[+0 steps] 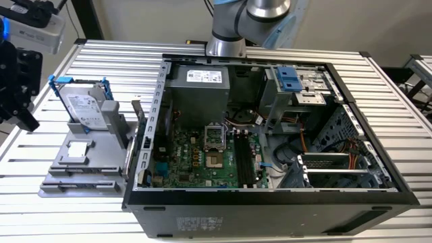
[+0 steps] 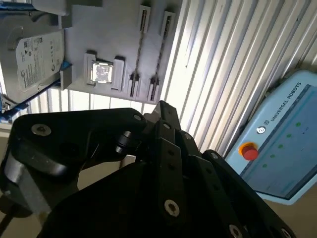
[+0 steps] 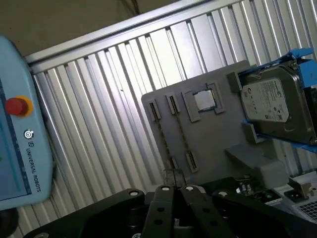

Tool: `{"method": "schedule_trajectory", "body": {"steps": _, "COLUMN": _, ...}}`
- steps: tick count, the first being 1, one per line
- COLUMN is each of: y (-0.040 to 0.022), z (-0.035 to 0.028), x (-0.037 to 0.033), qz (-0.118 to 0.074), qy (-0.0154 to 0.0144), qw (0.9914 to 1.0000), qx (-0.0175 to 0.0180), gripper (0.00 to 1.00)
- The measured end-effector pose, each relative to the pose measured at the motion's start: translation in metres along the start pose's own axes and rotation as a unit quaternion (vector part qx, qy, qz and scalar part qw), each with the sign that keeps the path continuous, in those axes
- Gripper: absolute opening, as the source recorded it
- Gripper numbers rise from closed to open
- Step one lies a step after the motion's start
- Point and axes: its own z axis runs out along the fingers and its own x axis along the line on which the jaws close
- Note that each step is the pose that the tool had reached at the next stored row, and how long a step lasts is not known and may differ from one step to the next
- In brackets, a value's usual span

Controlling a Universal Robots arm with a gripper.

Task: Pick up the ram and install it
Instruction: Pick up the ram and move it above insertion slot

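My gripper [image 1: 28, 121] hangs at the exterior view's far left, above the table and to the left of the grey parts fixture [image 1: 81, 167]. In both wrist views its black fingers [image 3: 163, 191] meet at the tips, shut with nothing between them. Well below the gripper [image 2: 161, 106], a thin greyish strip that looks like the ram [image 3: 182, 131] stands on edge between small clips on the fixture [image 2: 99, 29]. The ram [image 2: 140, 52] is far from the fingertips. The motherboard's long black slots [image 1: 246, 162] lie inside the open computer case [image 1: 270, 197].
A silver hard drive [image 1: 84, 106] in a blue-handled frame leans at the fixture's back. A small square chip [image 3: 204, 100] sits in a fixture pocket. A blue-and-white pendant with a red button [image 2: 249, 150] lies beside the ribbed metal table [image 1: 115, 55]. The arm's base [image 1: 226, 45] stands behind the case.
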Motion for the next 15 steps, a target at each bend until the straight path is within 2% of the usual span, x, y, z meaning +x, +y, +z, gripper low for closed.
{"method": "schedule_trajectory", "body": {"steps": 4, "y": 0.0004, "z": 0.0, "x": -0.0012, "qz": -0.027, "qy": 0.0002, "qw": 0.99963, "qx": 0.0, "gripper": 0.0}}
{"method": "schedule_trajectory", "body": {"steps": 8, "y": 0.0005, "z": 0.0, "x": -0.0015, "qz": -0.063, "qy": 0.0006, "qw": 0.99802, "qx": -0.0001, "gripper": 0.0}}
{"method": "schedule_trajectory", "body": {"steps": 12, "y": 0.0006, "z": 0.0002, "x": -0.0016, "qz": -0.1, "qy": 0.0004, "qw": 0.99504, "qx": -0.0003, "gripper": 0.0}}
{"method": "schedule_trajectory", "body": {"steps": 15, "y": 0.0006, "z": 0.0007, "x": -0.0016, "qz": -0.127, "qy": -0.0013, "qw": 0.99193, "qx": -0.0008, "gripper": 0.0}}
